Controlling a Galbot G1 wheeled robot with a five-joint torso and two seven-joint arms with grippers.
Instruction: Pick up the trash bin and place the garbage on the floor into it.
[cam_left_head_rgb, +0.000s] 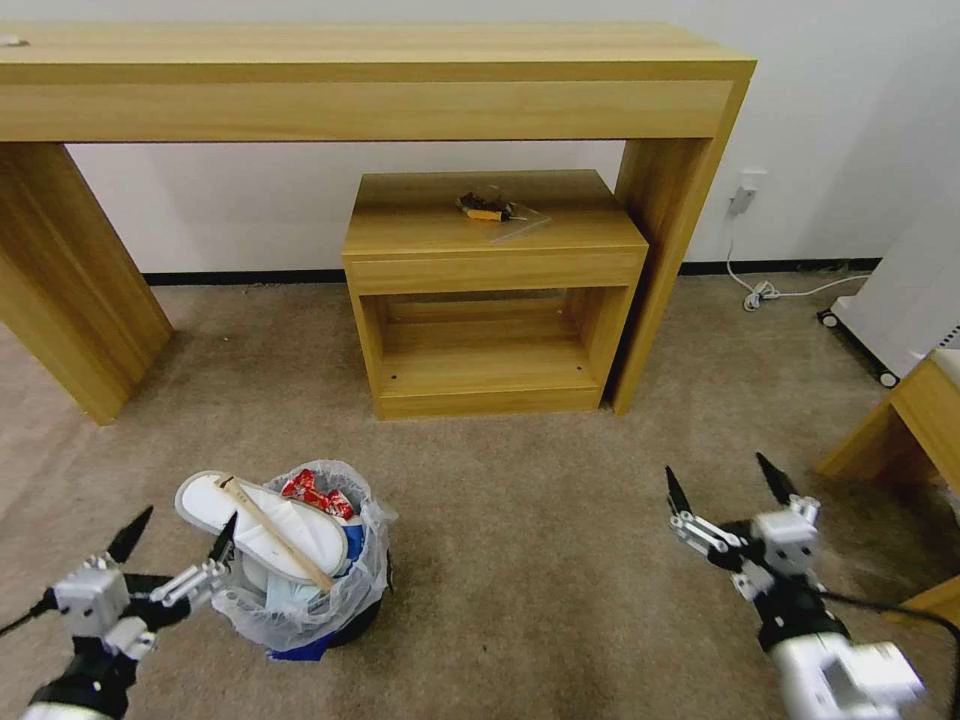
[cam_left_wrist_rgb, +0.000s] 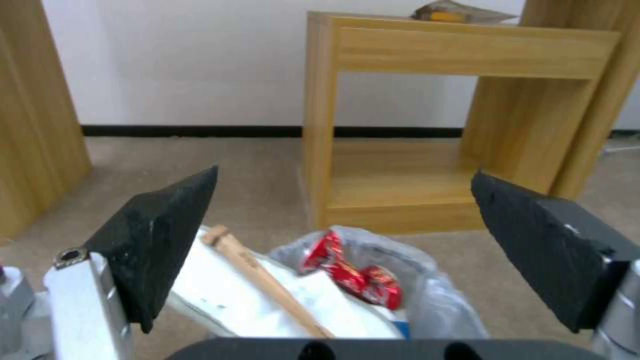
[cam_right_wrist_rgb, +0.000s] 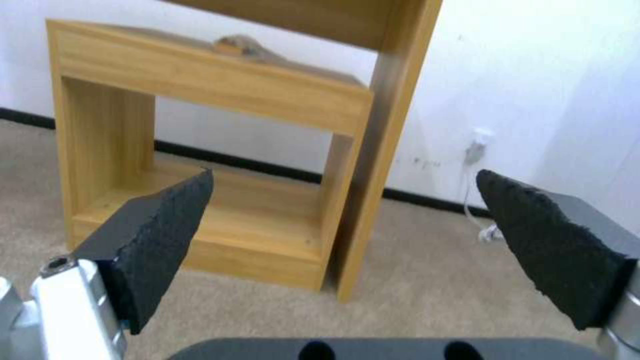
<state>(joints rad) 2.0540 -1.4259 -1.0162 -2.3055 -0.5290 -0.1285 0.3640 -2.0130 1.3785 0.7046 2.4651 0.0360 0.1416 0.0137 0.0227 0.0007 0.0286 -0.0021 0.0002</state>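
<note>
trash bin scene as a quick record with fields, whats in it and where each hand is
bin: trash bin upright on the floor, bag-lined, piled past its rim
contents seen: white slipper on top, wooden stick lying across it, red snack packet behind
left hand: left hand open, just beside the bin, holding nothing
right hand: right hand open, apart over bare carpet, holding nothing
furniture: small wooden stand under a long wooden table

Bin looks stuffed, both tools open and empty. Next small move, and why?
Probably ease the left tool back from the trash bin. The slipper and wooden stick overhang its rim, so a nudge could tip them out. No litter shows on the carpet; the right tool hangs open, apart.
</note>
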